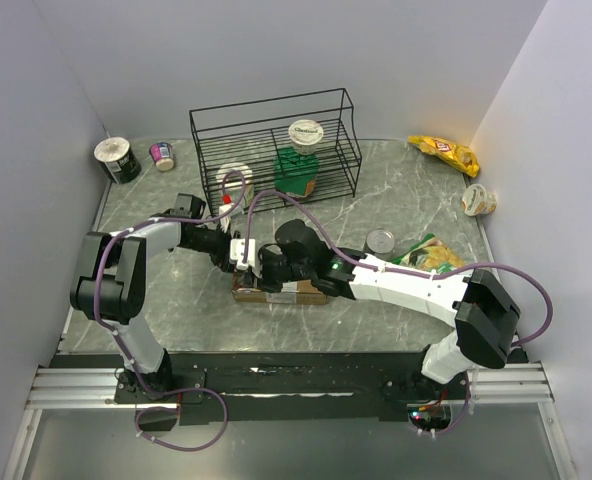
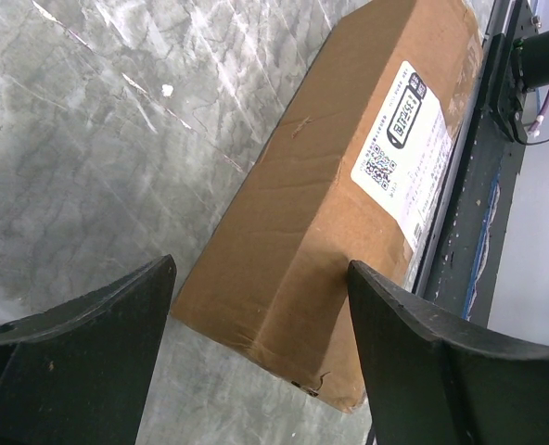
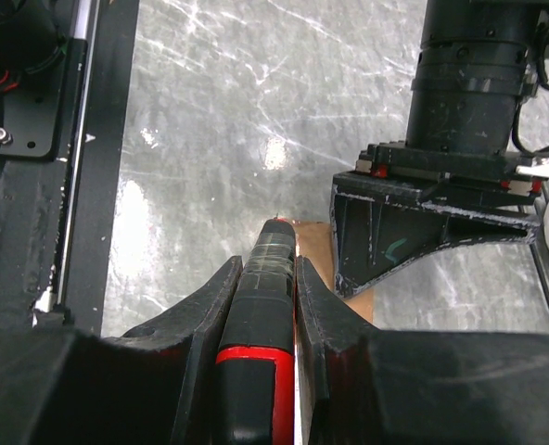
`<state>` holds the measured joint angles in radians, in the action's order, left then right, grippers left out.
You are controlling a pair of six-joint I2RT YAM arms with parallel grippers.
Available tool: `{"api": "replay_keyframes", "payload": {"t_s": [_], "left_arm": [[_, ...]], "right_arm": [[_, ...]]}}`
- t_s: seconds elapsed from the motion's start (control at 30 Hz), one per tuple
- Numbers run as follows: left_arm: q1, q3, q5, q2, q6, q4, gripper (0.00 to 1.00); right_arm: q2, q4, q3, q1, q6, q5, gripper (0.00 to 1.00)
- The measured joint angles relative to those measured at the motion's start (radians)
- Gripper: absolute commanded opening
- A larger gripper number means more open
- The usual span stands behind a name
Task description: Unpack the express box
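The express box [image 1: 276, 294] lies flat on the grey table, brown, with its white label [image 2: 406, 148] on one long face. In the left wrist view the box [image 2: 330, 185] runs away from the camera. My left gripper [image 2: 261, 269] is open, its jaws spread wide over the box's near end. My right gripper [image 3: 267, 264] is shut on a black and red cutter tool [image 3: 265, 306]. The tool's tip points at the edge of the box [image 3: 316, 250], right beside the left gripper [image 3: 423, 232]. Both grippers meet over the box's left end [image 1: 248, 262].
A black wire rack [image 1: 276, 150] stands at the back with a green tub [image 1: 298, 168] inside. Cups [image 1: 118, 160] sit at back left. A yellow chip bag [image 1: 444, 152], a bowl [image 1: 478, 200], a round lid [image 1: 381, 240] and a green snack bag [image 1: 431, 255] lie on the right.
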<state>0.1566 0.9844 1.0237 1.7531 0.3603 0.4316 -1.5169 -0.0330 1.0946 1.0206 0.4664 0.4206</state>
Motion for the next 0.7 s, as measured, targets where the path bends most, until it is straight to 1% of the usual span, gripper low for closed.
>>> {"api": "replay_keyframes", "payload": {"t_s": [0.7], "left_arm": [[0.0, 0.009, 0.007, 0.013, -0.008, 0.007, 0.78]], "right_arm": [[-0.019, -0.013, 0.005, 0.011, 0.0, -0.031, 0.0]]}}
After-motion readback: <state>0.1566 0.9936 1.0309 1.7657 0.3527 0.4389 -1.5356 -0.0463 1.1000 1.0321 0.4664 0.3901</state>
